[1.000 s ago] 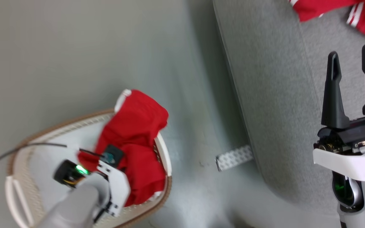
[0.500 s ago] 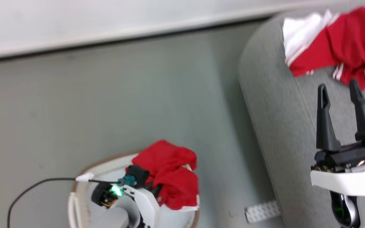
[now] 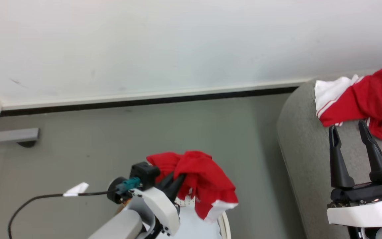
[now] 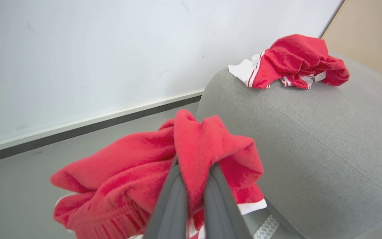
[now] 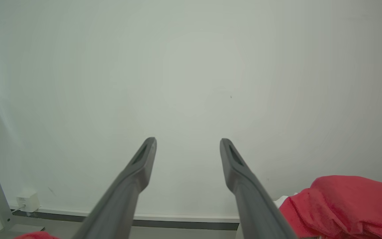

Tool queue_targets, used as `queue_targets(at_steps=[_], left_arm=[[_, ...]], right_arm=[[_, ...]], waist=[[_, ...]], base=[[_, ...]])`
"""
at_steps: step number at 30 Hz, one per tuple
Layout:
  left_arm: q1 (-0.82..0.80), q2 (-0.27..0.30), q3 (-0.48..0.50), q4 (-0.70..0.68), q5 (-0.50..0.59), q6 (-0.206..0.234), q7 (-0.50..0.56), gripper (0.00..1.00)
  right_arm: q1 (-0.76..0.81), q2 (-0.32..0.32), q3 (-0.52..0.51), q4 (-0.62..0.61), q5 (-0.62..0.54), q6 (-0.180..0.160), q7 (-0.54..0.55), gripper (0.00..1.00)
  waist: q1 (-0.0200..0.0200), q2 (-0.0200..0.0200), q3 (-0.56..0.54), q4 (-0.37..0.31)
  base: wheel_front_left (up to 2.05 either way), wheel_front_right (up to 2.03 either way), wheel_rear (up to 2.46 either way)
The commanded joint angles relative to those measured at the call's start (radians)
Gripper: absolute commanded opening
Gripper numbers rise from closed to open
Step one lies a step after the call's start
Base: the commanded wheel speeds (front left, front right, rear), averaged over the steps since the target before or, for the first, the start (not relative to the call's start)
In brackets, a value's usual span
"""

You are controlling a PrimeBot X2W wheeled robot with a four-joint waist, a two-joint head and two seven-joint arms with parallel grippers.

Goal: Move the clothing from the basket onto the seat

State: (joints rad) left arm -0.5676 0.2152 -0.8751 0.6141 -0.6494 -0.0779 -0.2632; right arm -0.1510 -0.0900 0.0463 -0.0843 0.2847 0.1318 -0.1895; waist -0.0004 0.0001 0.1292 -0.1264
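Clothing (image 3: 207, 179) of soft bright red fabric with white trim is pinched by the left gripper (image 3: 177, 177), its dark fingers closed, above the cream-white perforated plastic basket (image 3: 224, 228). A second red-and-white garment (image 3: 370, 99) is laid on the large light grey upholstered seat (image 3: 307, 159), over which the right gripper (image 3: 347, 127) is held wide and empty.
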Motion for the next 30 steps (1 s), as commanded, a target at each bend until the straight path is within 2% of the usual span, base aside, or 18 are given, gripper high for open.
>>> queue_targets(at_steps=[1, 9, 17, 22, 30], left_arm=[[0.017, 0.021, 0.018, -0.038, -0.006, 0.009, -0.001, 0.00], [0.013, 0.107, 0.085, -0.290, -0.028, 0.080, 0.030, 0.00], [0.020, 0.155, 0.154, -0.505, -0.059, 0.160, 0.071, 0.00], [0.020, 0.173, 0.172, -0.577, -0.064, 0.191, 0.088, 0.00], [0.021, 0.187, 0.171, -0.603, -0.064, 0.201, 0.100, 0.00]], right_arm=[[0.014, -0.005, 0.002, -0.005, 0.006, -0.002, 0.005, 1.00], [0.032, -0.001, 0.039, 0.005, 0.010, -0.002, 0.022, 1.00], [0.048, 0.001, 0.060, 0.029, 0.016, -0.002, 0.017, 1.00], [0.046, 0.001, 0.071, 0.038, 0.023, -0.002, 0.014, 1.00], [0.033, -0.017, 0.113, 0.051, 0.023, -0.002, 0.018, 1.00]], waist=[[0.0004, -0.0001, -0.040, 0.030], [0.0004, -0.0001, -0.101, 0.031], [0.0004, -0.0001, -0.130, 0.030], [0.0004, -0.0001, -0.131, 0.032], [0.0004, -0.0001, -0.125, 0.037]], base=[[0.00, 0.00, 0.00], [0.00, 0.00, 0.00], [0.00, 0.00, 0.00], [0.00, 0.00, 0.00], [0.00, 0.00, 0.00]])
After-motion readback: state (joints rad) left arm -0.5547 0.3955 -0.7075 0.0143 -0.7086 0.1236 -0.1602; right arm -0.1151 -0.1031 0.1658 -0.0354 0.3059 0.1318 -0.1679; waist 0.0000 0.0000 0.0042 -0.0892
